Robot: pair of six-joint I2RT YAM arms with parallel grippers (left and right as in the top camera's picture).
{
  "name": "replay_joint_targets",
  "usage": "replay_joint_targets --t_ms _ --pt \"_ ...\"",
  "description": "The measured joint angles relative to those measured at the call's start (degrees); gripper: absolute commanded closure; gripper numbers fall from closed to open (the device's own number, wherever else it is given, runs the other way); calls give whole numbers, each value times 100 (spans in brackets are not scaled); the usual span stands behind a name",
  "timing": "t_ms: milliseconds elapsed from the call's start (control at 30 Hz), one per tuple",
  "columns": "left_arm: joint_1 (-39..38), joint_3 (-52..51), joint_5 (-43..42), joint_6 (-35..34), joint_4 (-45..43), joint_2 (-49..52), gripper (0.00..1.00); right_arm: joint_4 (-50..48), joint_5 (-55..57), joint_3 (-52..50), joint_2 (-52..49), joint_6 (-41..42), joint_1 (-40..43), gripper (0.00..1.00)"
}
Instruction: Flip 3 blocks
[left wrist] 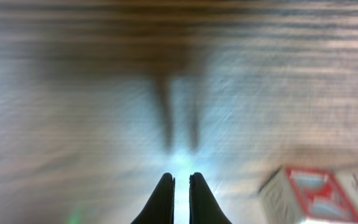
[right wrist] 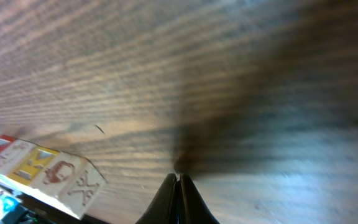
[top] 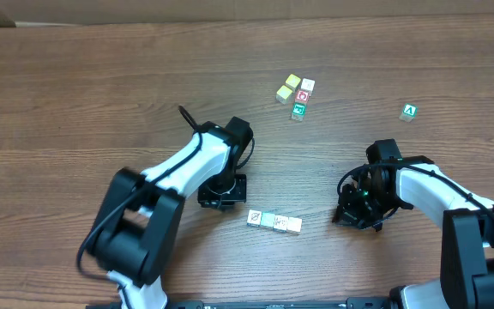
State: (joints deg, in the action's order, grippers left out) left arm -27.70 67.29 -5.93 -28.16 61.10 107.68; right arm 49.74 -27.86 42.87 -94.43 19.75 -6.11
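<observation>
Table (top: 75, 86): four blocks (top: 274, 222) are lying in one row.
Left gripper (left wrist: 181, 182): clenching on nothing.
Right gripper (right wrist: 179, 182): clenching on nothing.

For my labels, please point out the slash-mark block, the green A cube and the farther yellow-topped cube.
slash-mark block (top: 255, 219): overhead view, on its top face.
green A cube (top: 410, 112): overhead view, on its lettered top face.
farther yellow-topped cube (top: 292, 81): overhead view, on its yellow top.

I read a white "A" on the green cube (top: 410, 111) out at the right. In the row of blocks (top: 274, 222), the left one carried a slash mark. Through the right wrist camera the end block (right wrist: 84, 185) read "X"; the other prints were too blurred to read.
</observation>
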Motion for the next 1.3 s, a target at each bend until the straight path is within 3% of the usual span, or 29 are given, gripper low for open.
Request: replay_joint_targets --t_ms 267,433,633,733,967,1133,1300 --pt "-7 -15 538 -286 286 -3169 96 616 662 243 1335 118 -138 96" --pt "-11 -372 577 -376 -44 -4122 96 400 1462 249 2275 890 -1023 96" --pt "-236 -1917 533 -597 -1290 -3915 96 -313 2618 -122 2415 2293 -2798 96" --pt "-260 -2260 511 -627 -1788 -3729 96 -446 2918 -352 2291 2916 -3220 96" --pt "-260 -2260 437 -627 -2363 -2667 96 -660 3171 -433 1827 3934 -3342 96" --pt "-260 -2124 149 -599 -2428 -1773 96 -1010 2922 -433 1449 4103 -3342 96" --pt "-260 -2085 -74 -595 -2514 -1668 96 -1027 2702 -433 1314 4109 -3344 96"
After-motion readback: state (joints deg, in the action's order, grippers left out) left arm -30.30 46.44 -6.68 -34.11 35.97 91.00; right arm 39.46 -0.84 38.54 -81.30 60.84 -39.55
